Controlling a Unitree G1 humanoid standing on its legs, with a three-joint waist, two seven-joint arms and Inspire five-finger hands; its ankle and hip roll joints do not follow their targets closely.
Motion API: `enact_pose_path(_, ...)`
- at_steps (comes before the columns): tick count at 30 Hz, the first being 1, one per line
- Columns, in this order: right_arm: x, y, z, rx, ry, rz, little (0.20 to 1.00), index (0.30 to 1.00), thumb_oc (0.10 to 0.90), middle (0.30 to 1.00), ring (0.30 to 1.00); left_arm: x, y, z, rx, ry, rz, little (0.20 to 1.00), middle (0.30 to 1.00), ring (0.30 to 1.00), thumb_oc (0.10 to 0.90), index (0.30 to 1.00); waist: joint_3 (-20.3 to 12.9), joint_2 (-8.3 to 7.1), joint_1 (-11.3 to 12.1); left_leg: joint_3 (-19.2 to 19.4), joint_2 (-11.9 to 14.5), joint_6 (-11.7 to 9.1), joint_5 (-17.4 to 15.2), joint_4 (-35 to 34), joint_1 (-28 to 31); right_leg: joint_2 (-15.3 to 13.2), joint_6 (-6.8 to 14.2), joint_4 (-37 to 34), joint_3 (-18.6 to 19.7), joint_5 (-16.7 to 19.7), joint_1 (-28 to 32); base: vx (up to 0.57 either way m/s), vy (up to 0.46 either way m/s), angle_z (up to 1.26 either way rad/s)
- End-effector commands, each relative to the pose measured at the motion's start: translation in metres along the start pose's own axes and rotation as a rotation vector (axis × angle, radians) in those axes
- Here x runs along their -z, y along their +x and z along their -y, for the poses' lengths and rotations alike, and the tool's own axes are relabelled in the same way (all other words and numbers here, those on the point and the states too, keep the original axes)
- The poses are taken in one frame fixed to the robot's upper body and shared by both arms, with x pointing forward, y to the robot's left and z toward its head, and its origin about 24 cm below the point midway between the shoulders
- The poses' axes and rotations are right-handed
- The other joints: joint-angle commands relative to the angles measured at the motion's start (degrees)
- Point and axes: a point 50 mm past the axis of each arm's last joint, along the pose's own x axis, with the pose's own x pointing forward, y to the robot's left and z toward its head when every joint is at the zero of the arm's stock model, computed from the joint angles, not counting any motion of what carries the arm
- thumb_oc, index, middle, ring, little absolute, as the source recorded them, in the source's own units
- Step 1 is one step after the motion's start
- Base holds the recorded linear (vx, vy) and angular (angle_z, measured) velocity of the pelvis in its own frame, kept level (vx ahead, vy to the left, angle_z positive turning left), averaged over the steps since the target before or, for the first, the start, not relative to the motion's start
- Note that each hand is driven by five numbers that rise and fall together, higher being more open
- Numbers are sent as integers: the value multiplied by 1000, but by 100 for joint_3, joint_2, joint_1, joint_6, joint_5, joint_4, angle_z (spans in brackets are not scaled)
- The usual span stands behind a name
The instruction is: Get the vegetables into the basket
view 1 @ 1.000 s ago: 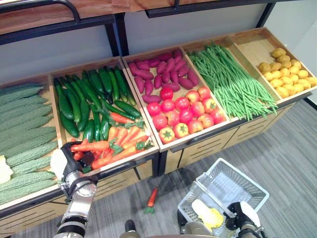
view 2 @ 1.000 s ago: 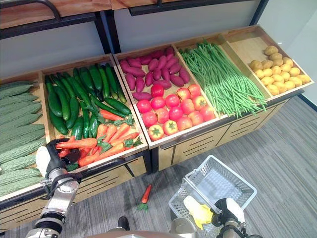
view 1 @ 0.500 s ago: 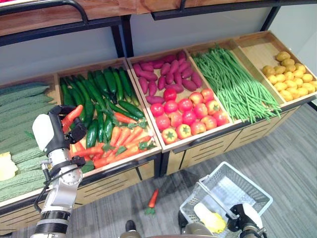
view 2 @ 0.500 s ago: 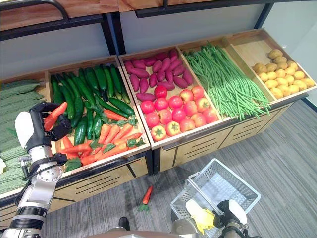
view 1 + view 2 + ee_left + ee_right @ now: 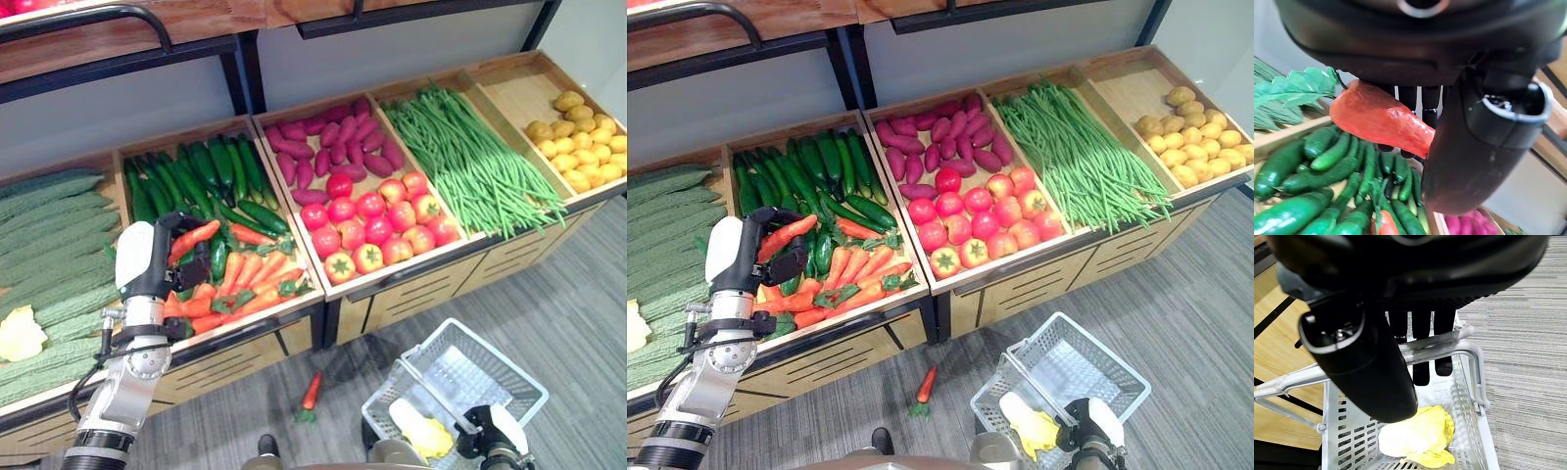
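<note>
The left hand (image 5: 147, 259) is raised above the front left part of the wooden crate (image 5: 284, 311) that holds cucumbers (image 5: 176, 186) at its back and a heap of carrots (image 5: 250, 279) at its front; its fingers and thumb are curled tight round one carrot (image 5: 193, 238), which juts out from the grip toward the cucumbers, and the left wrist view shows that carrot's green leafy top (image 5: 1295, 88) sticking out at the other side of the hand. The right hand (image 5: 1400, 308) is down by the floor, its fingers (image 5: 1421, 360) hooked round the handle (image 5: 1442, 340) of the white wire basket (image 5: 514, 377), which stands on the grey carpet (image 5: 578, 284) in front of the crates. Inside the basket, near its front edge, lies a pale yellow leafy vegetable (image 5: 1418, 435). A loose carrot (image 5: 311, 392) lies on the carpet just left of the basket, below the crate fronts. The neighbouring crate holds purple sweet potatoes (image 5: 328, 147) at the back and tomatoes (image 5: 377, 220) at the front; further right come green beans (image 5: 475, 162) and then potatoes (image 5: 583, 147), and bitter gourds (image 5: 54, 240) fill the crate at the far left.
</note>
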Motion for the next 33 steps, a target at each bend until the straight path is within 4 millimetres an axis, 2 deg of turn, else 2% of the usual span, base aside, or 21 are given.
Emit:
enact_pose_path(1, -26, 16, 31, 129, 55, 90, 300, 300, 400, 300, 300, -49, 35, -43, -164, 24, 315, 300, 300, 300, 400, 300, 118, -417, -97, -55, -41, -1, -1249, 1197, -222, -739, 420, 324, -402, -514, 160, -44, 94, -12)
enact_pose_path(4, -25, 17, 33, 145, 69, 82, 300, 300, 400, 300, 300, -63, 39, -43, -144, 7, 385, 300, 300, 300, 400, 300, 160, -423, -166, 42, -125, 105, -1387, 1321, -238, -842, 511, 523, -278, -460, -13, -48, 133, -14)
enact_pose_path(6, -21, 16, 32, 142, 74, 63, 300, 300, 400, 300, 300, -70, 41, -42, -135, 2, 419, 300, 300, 300, 400, 300, 181, -439, -194, 117, -235, 185, -1438, 1271, -195, -934, 604, 592, -175, -302, -132, -58, 173, -29)
enact_pose_path(8, -18, 13, 28, 134, 81, 50, 300, 300, 400, 300, 300, -76, 42, -40, -118, -6, 450, 300, 300, 300, 400, 300, 203, -490, -248, 249, -402, 276, -1446, 1146, -128, -1051, 752, 593, -19, 63, -296, -115, 197, -39)
enact_pose_path(9, -19, 12, 25, 127, 84, 50, 300, 300, 400, 300, 300, -79, 43, -42, -116, -7, 467, 300, 300, 300, 400, 300, 241, -541, -290, 363, -507, 334, -1440, 1094, -135, -1120, 886, 550, 119, 439, -503, -188, 173, -41)
enact_pose_path(10, -21, 13, 25, 130, 88, 49, 300, 300, 400, 300, 300, -83, 43, -43, -113, 1, 488, 300, 300, 300, 400, 300, 288, -516, -298, 452, -467, 356, -1459, 1117, -153, -1116, 911, 579, 47, 497, -602, -226, 143, -40)
enact_pose_path(12, -24, 12, 21, 125, 97, 55, 300, 300, 400, 300, 300, -85, 44, -47, -120, 11, 503, 300, 300, 300, 400, 300, 336, -453, -177, 654, -387, 413, -1405, 1146, -246, -1155, 842, 935, -479, 238, -712, -183, 81, -72)
enact_pose_path(13, -25, 12, 21, 125, 97, 55, 300, 300, 400, 300, 300, -85, 44, -47, -121, 12, 504, 300, 300, 300, 400, 300, 331, -466, -180, 656, -396, 415, -1377, 1141, -265, -1164, 837, 941, -475, 249, -736, -166, 87, -105)
enact_pose_path(14, -23, 12, 20, 126, 101, 44, 300, 300, 400, 300, 300, -90, 45, -49, -125, 7, 522, 300, 300, 300, 400, 300, 340, -383, -120, 755, -343, 429, -1341, 1085, -278, -1228, 768, 1172, -863, -2, -650, -138, 78, -84)
enact_pose_path(16, -19, 10, 15, 113, 92, 33, 300, 300, 400, 300, 300, -89, 44, -54, -142, 15, 520, 300, 300, 300, 400, 300, 266, -325, -48, 975, -301, 469, -1179, 900, -323, -1280, 615, 1603, -1238, -305, -430, -169, 130, -61)
enact_pose_path(17, -20, 9, 15, 115, 93, 37, 300, 300, 400, 300, 300, -88, 43, -56, -148, 18, 519, 300, 300, 300, 400, 300, 223, -307, -8, 993, -301, 481, -1270, 860, -281, -1306, 689, 1906, -1307, -448, -300, -121, 111, -59)
enact_pose_path(19, -20, 9, 15, 114, 91, 36, 300, 300, 400, 300, 300, -89, 42, -59, -159, 27, 523, 300, 300, 300, 400, 300, 191, -305, 34, 1093, -282, 494, -1237, 809, -300, -1336, 661, 2044, -1391, -477, -220, -67, 36, -45)
enact_pose_path(21, -21, 10, 14, 110, 79, 34, 300, 300, 400, 300, 300, -87, 41, -66, -175, 51, 526, 300, 300, 300, 400, 300, 106, -346, 225, 1422, -235, 477, -1162, 758, -311, -1469, 690, 1992, -1819, -370, 98, -62, -18, -34)
enact_pose_path(22, -21, 10, 14, 109, 79, 35, 300, 300, 400, 300, 300, -87, 40, -66, -175, 52, 526, 300, 300, 300, 400, 300, 110, -352, 228, 1430, -237, 476, -1161, 756, -300, -1467, 696, 1968, -1815, -353, 113, -58, -61, -98)
enact_pose_path(23, -25, 11, 14, 106, 70, 47, 300, 300, 400, 300, 300, -85, 38, -72, -195, 62, 520, 300, 300, 300, 400, 300, 39, -435, 347, 1688, -227, 439, -1114, 771, -324, -1471, 745, 1549, -2219, -194, 481, -49, -84, -98)
enact_pose_path(25, -25, 10, 11, 100, 73, 47, 300, 300, 400, 300, 300, -83, 39, -75, -208, 79, 513, 300, 300, 300, 400, 300, 12, -458, 357, 1795, -217, 405, -1048, 763, -308, -1340, 754, 1308, -2232, -312, 462, -17, -113, -55)
enact_pose_path(33, -18, 8, 13, 110, 84, 33, 300, 300, 400, 300, 300, -86, 37, -74, -207, 68, 527, 300, 300, 300, 400, 300, 86, -471, 224, 1938, 299, 52, -876, 1357, -502, -838, 408, 540, -2339, -952, 821, -1, -158, -12)
